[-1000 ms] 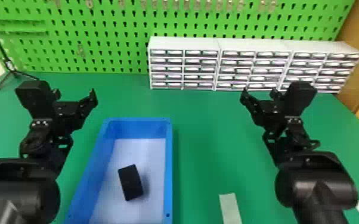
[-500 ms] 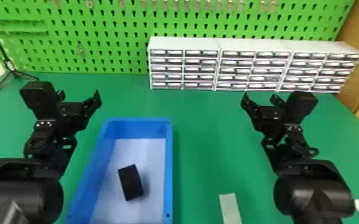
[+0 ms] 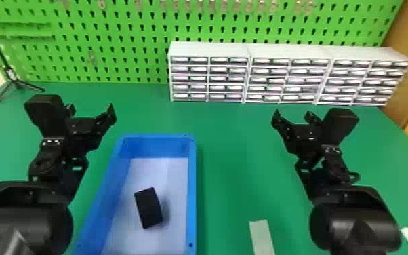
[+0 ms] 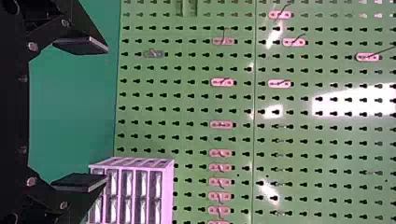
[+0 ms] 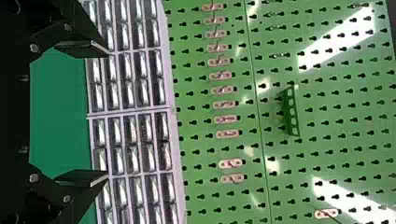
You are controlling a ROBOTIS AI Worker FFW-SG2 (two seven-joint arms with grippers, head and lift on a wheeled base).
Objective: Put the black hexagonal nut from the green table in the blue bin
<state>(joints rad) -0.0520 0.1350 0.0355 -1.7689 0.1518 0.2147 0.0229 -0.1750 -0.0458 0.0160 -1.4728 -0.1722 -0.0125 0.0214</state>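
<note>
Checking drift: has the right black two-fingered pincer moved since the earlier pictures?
Yes: the right pincer moved slightly down the head view, away from the white drawer cabinets.

White glare streaks the pegboard (image 5: 303, 158); a soft shadow falls inside the blue bin (image 3: 192, 190).

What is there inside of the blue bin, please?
Inside the blue bin, one black block lies on the pale bottom. The patch of bottom directly under the block is covered, so I cannot tell what is there.
</note>
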